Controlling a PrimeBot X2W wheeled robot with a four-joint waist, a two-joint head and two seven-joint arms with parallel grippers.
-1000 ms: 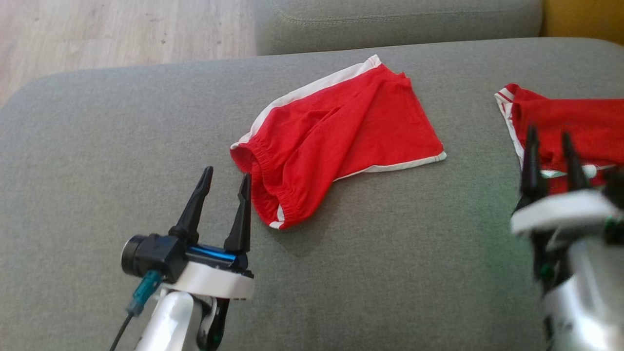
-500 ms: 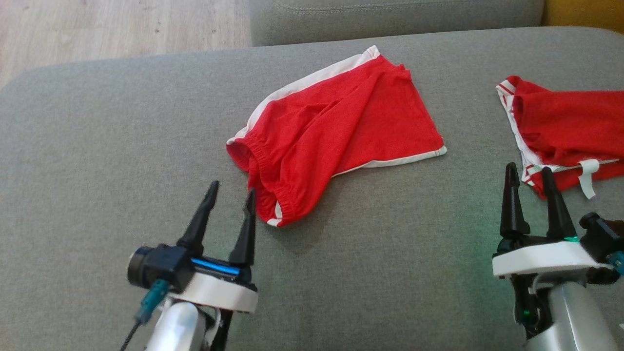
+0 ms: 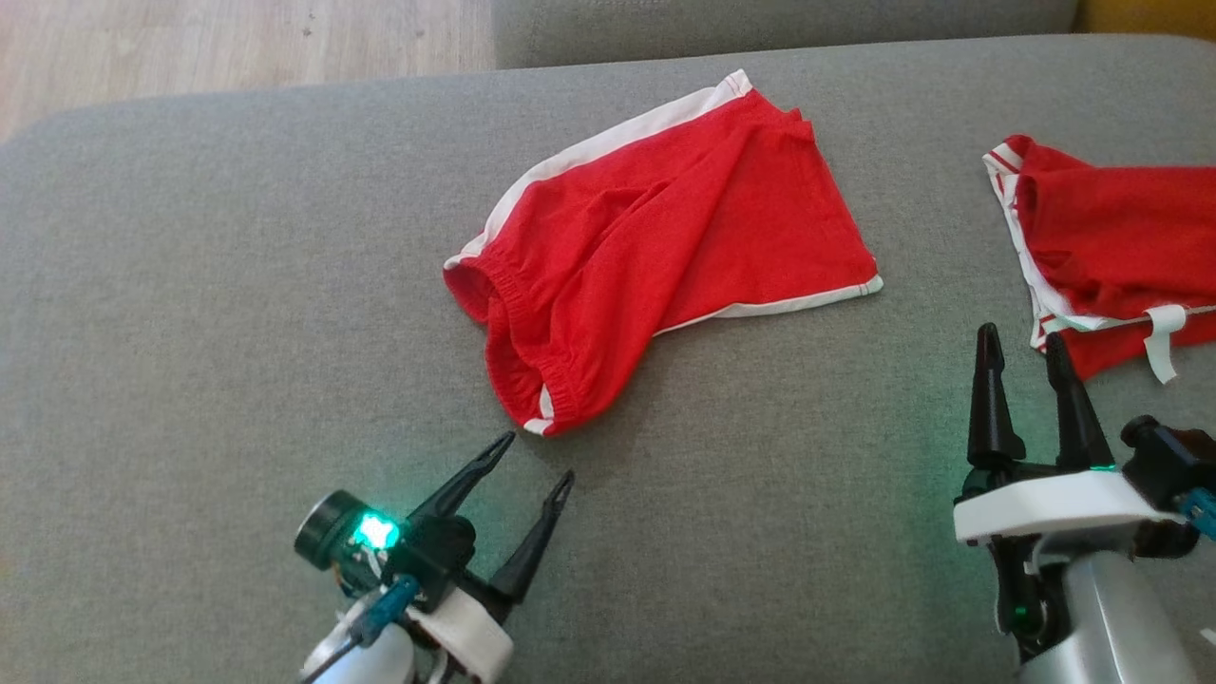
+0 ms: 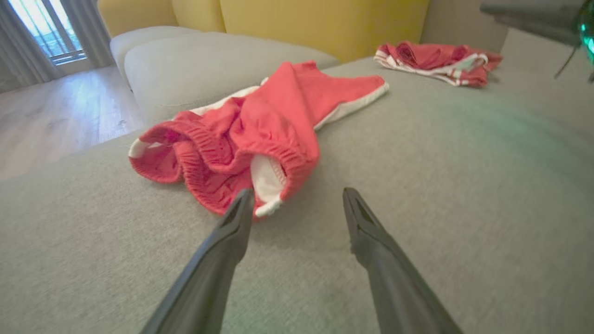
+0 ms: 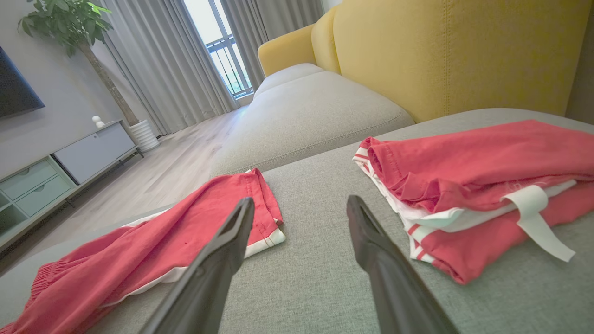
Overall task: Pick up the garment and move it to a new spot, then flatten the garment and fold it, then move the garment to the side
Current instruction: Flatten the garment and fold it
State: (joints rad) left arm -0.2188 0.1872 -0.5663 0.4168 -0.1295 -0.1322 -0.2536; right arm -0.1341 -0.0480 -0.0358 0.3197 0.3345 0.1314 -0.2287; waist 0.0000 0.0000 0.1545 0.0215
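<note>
left gripper (image 3: 538, 456) hovering spread wide just beside the red shorts (image 3: 684, 228) waistband (image 3: 518, 351); right gripper (image 3: 1020, 332) spread too, farther off. fabric looking light, floppy; elastic waistband seeming the best pinch point.

Even, bright daylight from the window (image 5: 222, 51); soft shadows, wide-angle bending at wrist-view edges, blurred foreground fingers (image 4: 218, 264).

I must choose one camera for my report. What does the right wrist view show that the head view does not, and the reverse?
Right wrist view adds: curtains, a potted plant and a cabinet. Head view adds: the left end effector, open, just short of the red shorts at their waistband. Both share: the red shorts, the second red garment, the grey cushion and the open right end effector.
</note>
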